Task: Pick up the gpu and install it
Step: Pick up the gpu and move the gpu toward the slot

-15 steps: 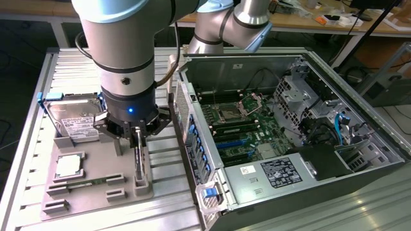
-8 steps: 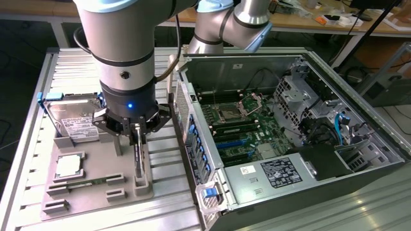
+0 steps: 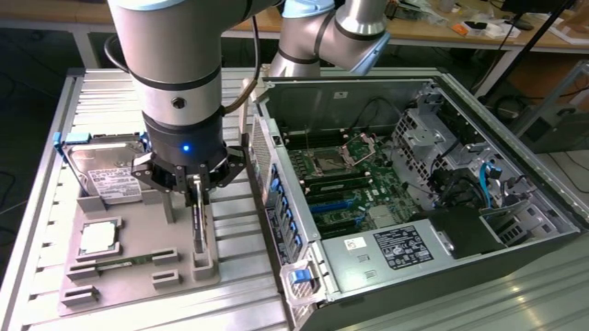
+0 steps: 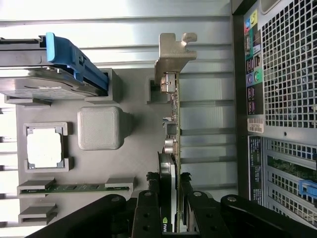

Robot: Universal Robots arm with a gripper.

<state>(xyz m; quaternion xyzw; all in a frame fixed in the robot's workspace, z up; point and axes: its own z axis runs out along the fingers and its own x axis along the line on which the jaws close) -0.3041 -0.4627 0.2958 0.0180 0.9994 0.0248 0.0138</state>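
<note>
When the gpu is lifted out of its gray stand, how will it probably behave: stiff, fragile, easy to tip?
The gpu looks like a thin rigid board, so it should be stiff. It stands on its edge in the slotted holder, so it may tip once free. The bare components look fragile, and the metal bracket probably makes one end heavier.

Cluttered wooden benches [image 3: 423, 38] behind a ribbed aluminium table [image 3: 101, 96], dark floor [image 3: 572, 172]

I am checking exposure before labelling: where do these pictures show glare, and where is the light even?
Wrist view: the processor chip is washed out to white, and the ribbed table glares beyond the gpu. Exterior view: light is even inside the computer case, and a small blue light glows.
</note>
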